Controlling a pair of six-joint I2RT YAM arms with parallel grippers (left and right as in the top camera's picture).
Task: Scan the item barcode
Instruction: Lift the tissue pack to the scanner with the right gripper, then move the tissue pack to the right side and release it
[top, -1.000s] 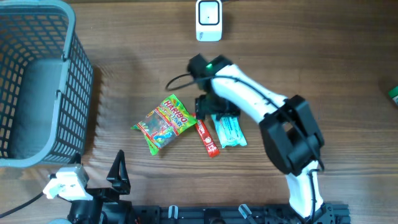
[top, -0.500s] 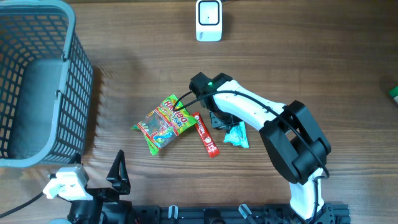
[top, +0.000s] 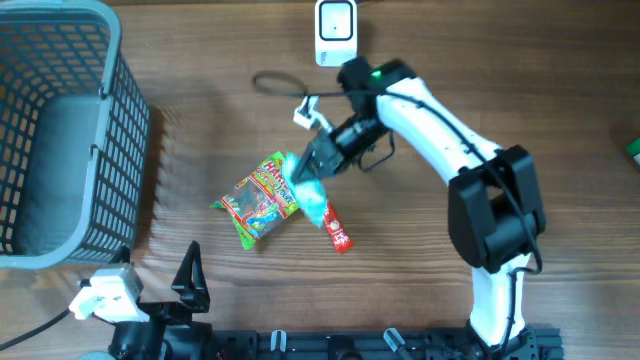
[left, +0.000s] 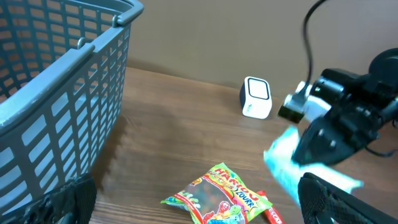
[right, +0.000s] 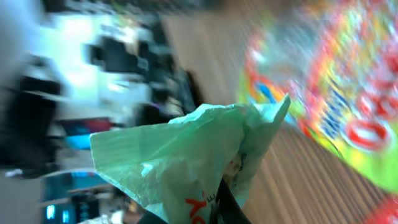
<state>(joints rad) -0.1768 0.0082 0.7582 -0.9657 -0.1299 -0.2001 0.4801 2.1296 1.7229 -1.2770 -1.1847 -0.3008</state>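
Observation:
My right gripper (top: 320, 158) is shut on a pale teal snack packet (top: 309, 194), which hangs off the table below the jaws. In the right wrist view the crumpled packet (right: 193, 155) fills the middle, pinched at the bottom of the frame by the right gripper (right: 219, 202). The white barcode scanner (top: 335, 32) stands at the back edge, just beyond the right arm. From the left wrist view the packet (left: 285, 167) dangles blurred under the black right gripper (left: 328, 142). My left gripper (left: 199, 208) is open and holds nothing, high at the front left.
A Haribo gummy bag (top: 263, 197) and a red stick packet (top: 336, 229) lie on the wooden table under the hanging packet. A tall grey plastic basket (top: 60, 130) takes up the left side. A black cable (top: 275, 82) loops left of the scanner.
The right gripper closed on the teal packet, lifted it off the table and swung back and left, nearer the scanner. The left arm has not moved.

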